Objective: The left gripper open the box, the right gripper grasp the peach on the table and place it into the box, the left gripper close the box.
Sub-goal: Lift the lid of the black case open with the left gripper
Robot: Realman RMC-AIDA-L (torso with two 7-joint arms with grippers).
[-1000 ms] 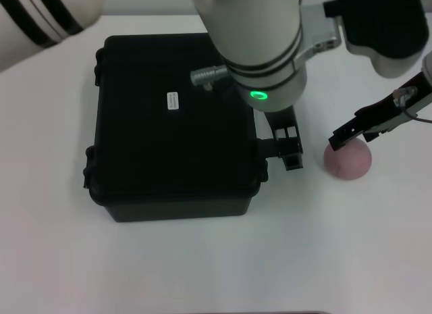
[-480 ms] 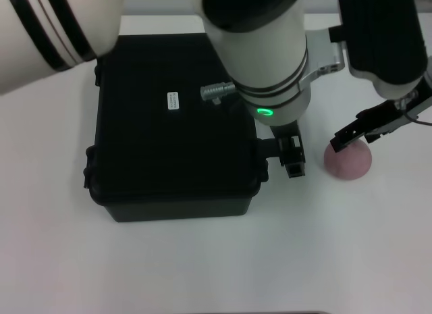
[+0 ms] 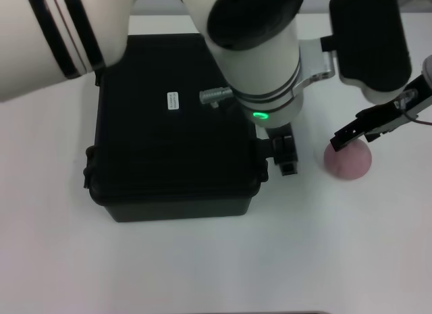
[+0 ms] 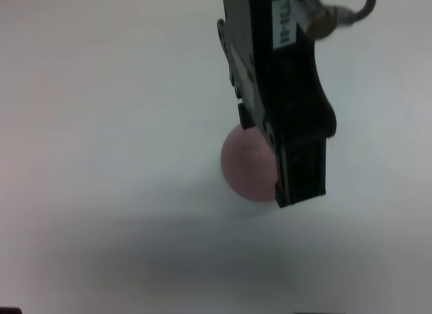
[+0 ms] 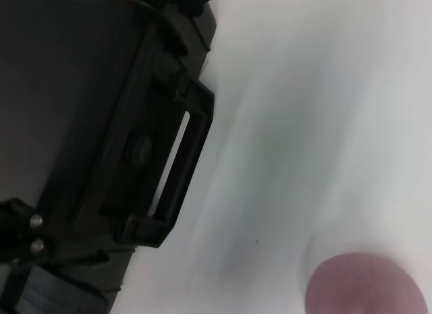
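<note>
1. Head view showed my left gripper (image 3: pixel 286 154) had moved down slightly toward the table over the last second, its fingertips now just beside the box (image 3: pixel 174 125) on the side facing the peach (image 3: pixel 349 160). The bulky white arm had swung further over the lid.
2. Those left fingers were released; they looked close to the latch, but I saw no grip on it.
3. The box lid was still down, so I judged the opening step not yet done.
4. My right gripper (image 3: pixel 352 134) had barely moved: it hovered over the peach's near-box side, and its fingers were released too. The peach sat on the table near the right edge, apart from the box.
5. Left wrist view gave what the head view lacked: the right gripper (image 4: pixel 297 165) seen from the side, hanging in front of the peach (image 4: pixel 244 165).
6. Right wrist view alone showed the box (image 5: pixel 81 125) latch (image 5: pixel 169 165) up close, swung out from the wall, with the peach (image 5: pixel 364 287) low at one corner.
</note>
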